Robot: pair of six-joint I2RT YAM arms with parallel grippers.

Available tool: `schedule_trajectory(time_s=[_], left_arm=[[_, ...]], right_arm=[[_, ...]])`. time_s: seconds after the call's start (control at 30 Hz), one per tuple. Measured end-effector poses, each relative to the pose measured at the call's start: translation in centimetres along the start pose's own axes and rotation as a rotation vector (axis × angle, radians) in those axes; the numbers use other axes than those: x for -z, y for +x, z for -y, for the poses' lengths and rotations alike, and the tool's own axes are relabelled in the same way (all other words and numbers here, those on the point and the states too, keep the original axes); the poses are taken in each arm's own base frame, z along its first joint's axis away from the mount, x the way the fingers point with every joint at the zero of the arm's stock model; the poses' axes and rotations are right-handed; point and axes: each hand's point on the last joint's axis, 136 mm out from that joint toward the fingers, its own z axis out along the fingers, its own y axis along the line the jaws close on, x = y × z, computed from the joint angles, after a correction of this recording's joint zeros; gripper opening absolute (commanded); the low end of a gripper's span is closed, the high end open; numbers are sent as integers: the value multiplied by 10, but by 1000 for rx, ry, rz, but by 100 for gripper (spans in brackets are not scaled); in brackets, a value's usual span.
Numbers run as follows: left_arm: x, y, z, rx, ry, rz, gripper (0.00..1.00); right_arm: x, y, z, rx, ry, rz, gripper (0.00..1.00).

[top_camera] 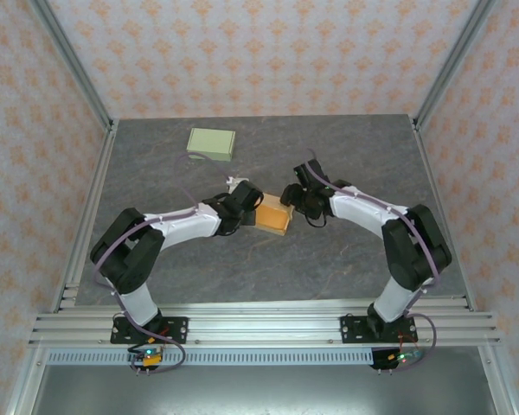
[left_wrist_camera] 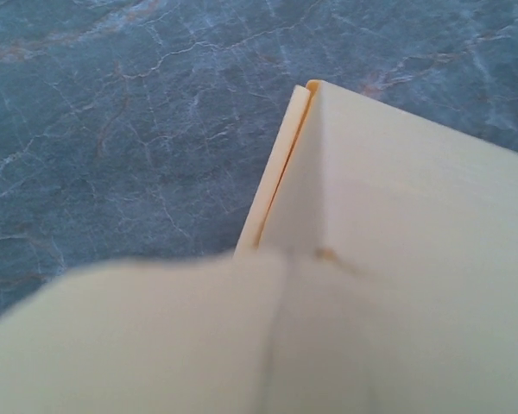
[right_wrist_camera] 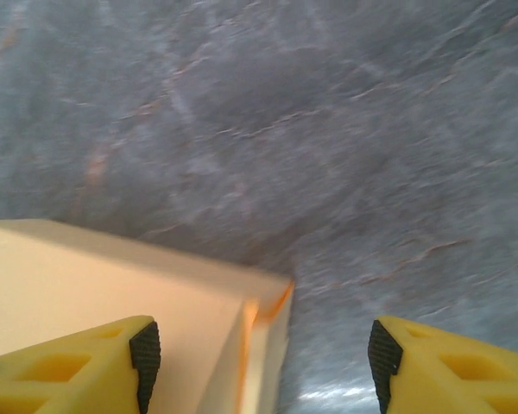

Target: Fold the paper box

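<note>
Grey marble-look table (top_camera: pixel 346 251), ctr: paper box (top_camera: pixel 272 216), long axis L–R, betw. both arms. Left gripper (top_camera: pixel 246 207) at L end, jaws can't tell; right gripper (right_wrist_camera: pixel 263 355) at R end, spread astride box corner.

Both arms crowd the middle of the table (top_camera: pixel 242 268). The left gripper (top_camera: pixel 240 206) and right gripper (top_camera: pixel 296 197) flank the paper box (top_camera: pixel 275 218) from either side, so there's no lane through there. Bare slab lies open in front of them (and more behind). A pale green box (top_camera: pixel 211 143) sits back left, well apart. From the right wrist, open tabletop shows between the spread fingers (right_wrist_camera: pixel 145 354), beside the box's corner.
</note>
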Motion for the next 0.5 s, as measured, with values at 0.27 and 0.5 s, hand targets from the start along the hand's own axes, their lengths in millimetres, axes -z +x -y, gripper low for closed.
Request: schedule_trajectory(time_s=[0.27, 0.5], left_arm=[[58, -5, 2, 28, 141, 51, 64], [95, -16, -4, 46, 183, 100, 71]], right_arm=[[-14, 8, 29, 36, 123, 3, 68], [21, -21, 14, 103, 141, 49, 70]])
